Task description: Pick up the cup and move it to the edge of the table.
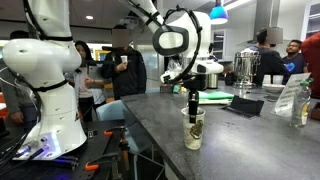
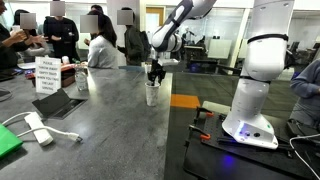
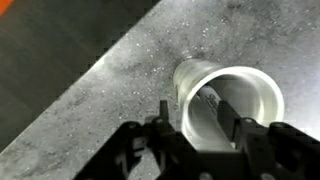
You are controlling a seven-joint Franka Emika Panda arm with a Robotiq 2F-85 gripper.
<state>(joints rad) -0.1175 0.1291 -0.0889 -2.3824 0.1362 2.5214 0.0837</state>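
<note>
One cup (image 1: 194, 130), one table (image 1: 245, 150), one arm (image 1: 48, 65) (several people (image 2: 62, 30) behind).

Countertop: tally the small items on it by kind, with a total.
Paper cup: 1
Printed sign stand: 1
Dark tablet-like slab: 1
White adapter with cable: 1
Green sheet, cut off by the frame edge: 1
Total: at least 6. The sixth item, beside the sign, is a clear bottle.
</note>
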